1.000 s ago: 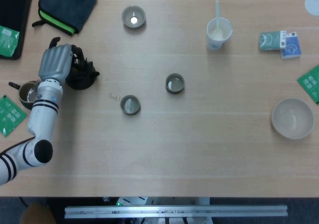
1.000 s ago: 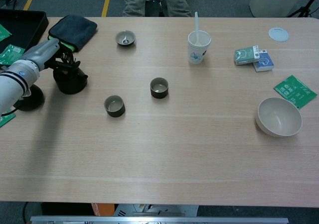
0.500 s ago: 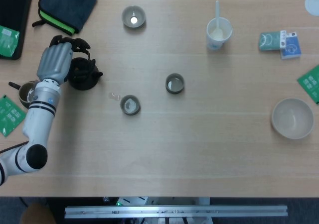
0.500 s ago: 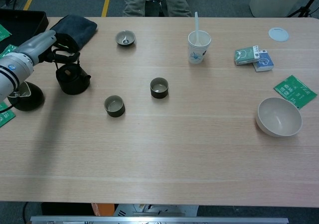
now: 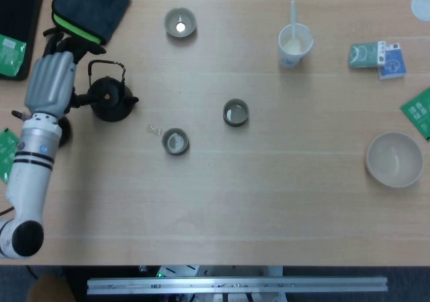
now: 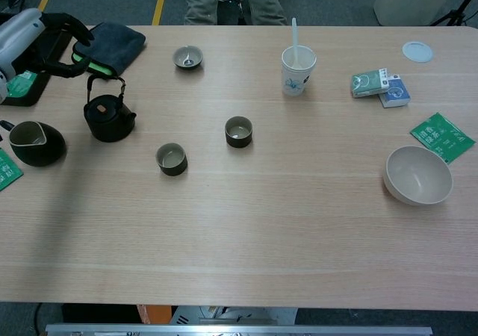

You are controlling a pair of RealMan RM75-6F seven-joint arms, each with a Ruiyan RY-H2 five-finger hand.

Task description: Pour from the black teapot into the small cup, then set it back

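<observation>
Tabletop (image 5: 269, 201) — carries everything. Left hand (image 5: 48, 79) hovering near the left edge, fingers loosely curled and apart, holding nothing, clear of the pot in the chest view. Right hand absent from both views. Black teapot (image 5: 111, 101) upright near the left edge, just right of the left hand, bail handle raised, spout toward the right edge. Small cup (image 5: 175, 141) further right of the spout, toward the front edge — liquid level too small to judge. Judged: teapot set back; the left hand is the nearer.

The left hand (image 5: 48, 80) hovers empty, fingers apparently spread and loosely curled, forearm running toward the near edge.
</observation>
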